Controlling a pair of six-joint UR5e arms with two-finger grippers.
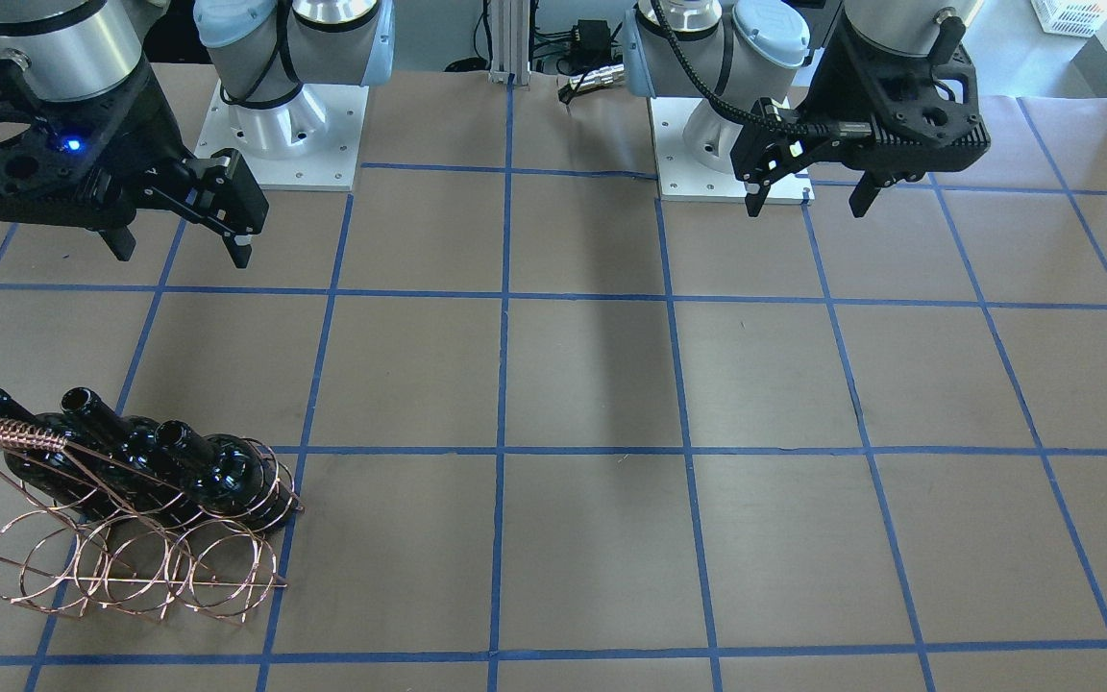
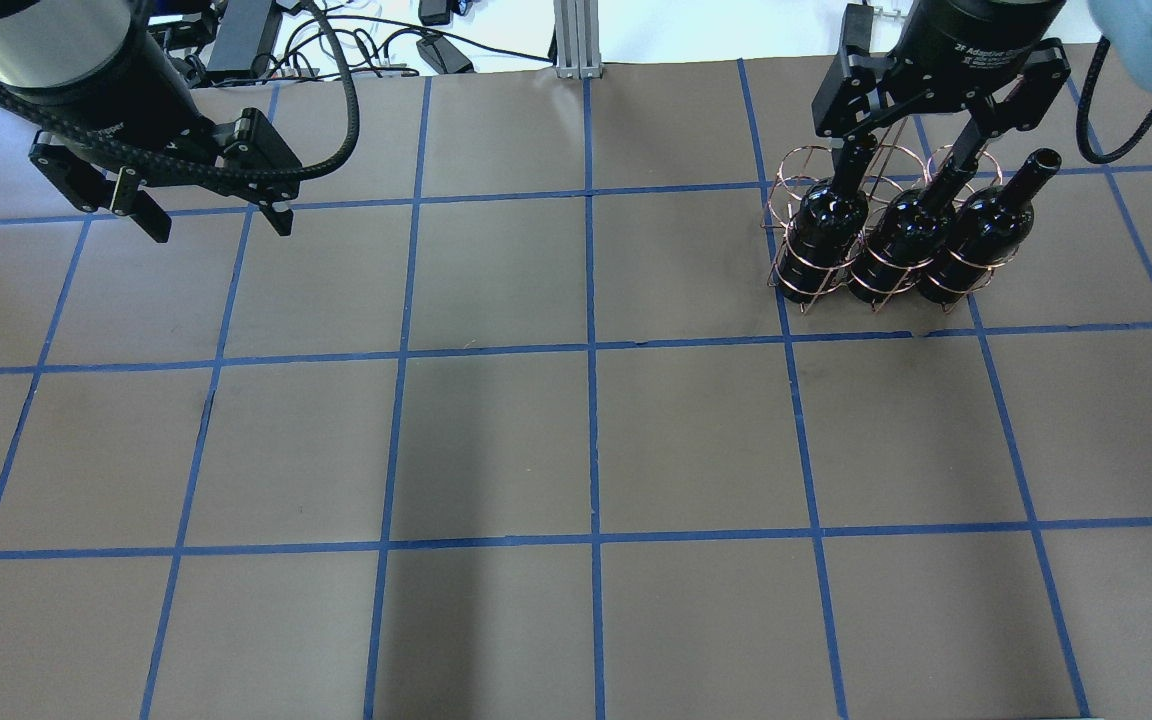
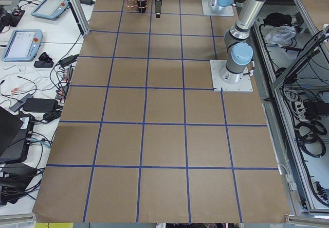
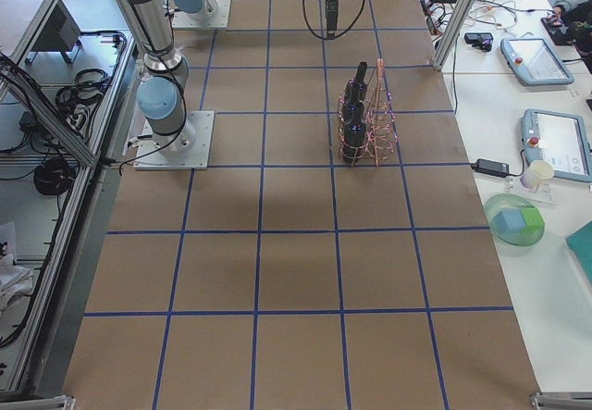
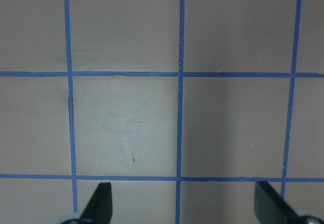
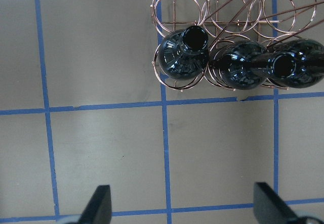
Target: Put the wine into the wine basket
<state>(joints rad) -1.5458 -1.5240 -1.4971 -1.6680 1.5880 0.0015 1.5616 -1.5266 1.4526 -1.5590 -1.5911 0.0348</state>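
Looks finished, or very nearly. Three wine bottles (image 2: 901, 235) standing in the wine basket (image 1: 131, 577), side by side in one row of rings, bases down in the loops and necks leaning toward the coiled handle. Impossible to tell them apart (same dark glass, no labels, open mouths in the right wrist view). All three sit inside the rack, which stands on the robot's right, toward the far edge of the table (image 2: 496, 440).

Nothing gripped by either arm. Right gripper (image 1: 181, 255) raised above the table on the robot's side of the rack, jaws spread wide and empty, touching neither wire nor glass. Left gripper (image 2: 221, 225) well apart on the other side, jaws likewise spread over bare surface.

Judging from that, little left to do beyond drawing the arms back; no bottle seen outside the rack.

Underneath, a brown matte covering marked into squares with blue tape (image 2: 591, 400), and both arm bases bolted on white plates. Around it, side benches with teach pendants (image 3: 23, 42), loose cables, and a green bowl (image 4: 513, 220) beside a paper cup (image 4: 536, 174).
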